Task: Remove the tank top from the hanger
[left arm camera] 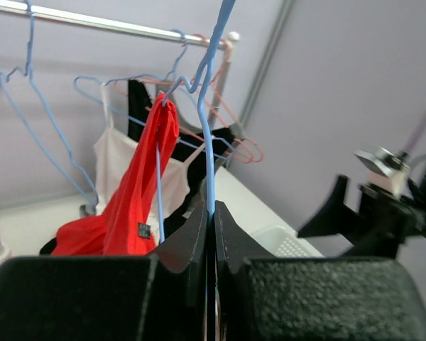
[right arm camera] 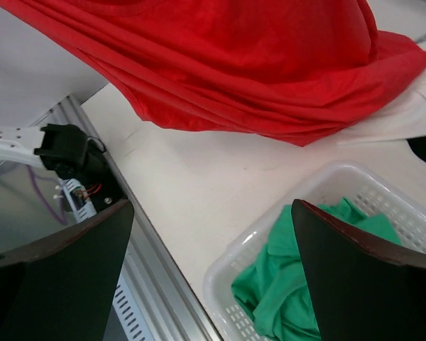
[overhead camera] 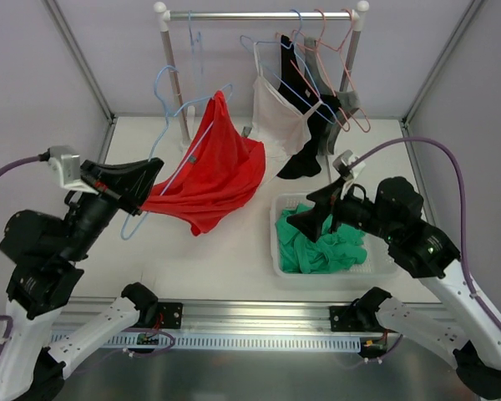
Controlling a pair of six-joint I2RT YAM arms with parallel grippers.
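The left gripper (left arm camera: 213, 210) pinches a thin light-blue wire hanger (left arm camera: 208, 135), red fabric tank top (overhead camera: 221, 167) hanging just beyond; the right gripper (right arm camera: 213, 206) gapes wide.

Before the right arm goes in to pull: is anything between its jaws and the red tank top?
Nothing visible: the right gripper, open over the basket, has only bare table between it and the red tank top.
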